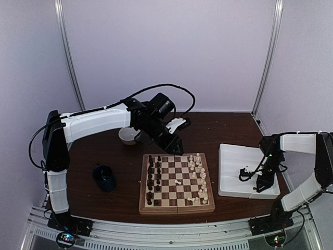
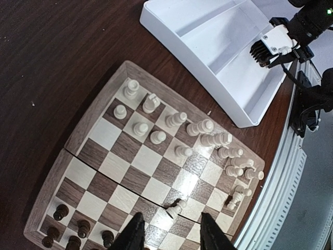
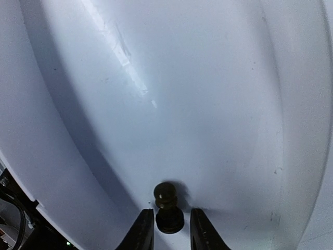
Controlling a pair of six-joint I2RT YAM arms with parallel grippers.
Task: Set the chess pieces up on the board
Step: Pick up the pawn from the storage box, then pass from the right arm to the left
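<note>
The right gripper [image 3: 171,217] brackets the dark pawn [image 3: 166,200] at its base, by the near edge of the white tray [image 3: 208,104], pinch not confirmable; a loose, off-centre hold could tip or drop it.

- Square wooden board [image 1: 177,209], checkered light and dark brown with a tan border, lying flat at 9 o'clock of the white tray [image 1: 234,166].
- Dark brown pieces [image 1: 150,179] upright in two files along the board's 9 o'clock edge.
- Cream pieces [image 1: 200,174] crowded unevenly along its 3 o'clock edge.
- One cream piece [image 2: 175,209] tipped over near the centre.
- One dark pawn [image 3: 167,205], lying on its side, off the board in the tray.
</note>
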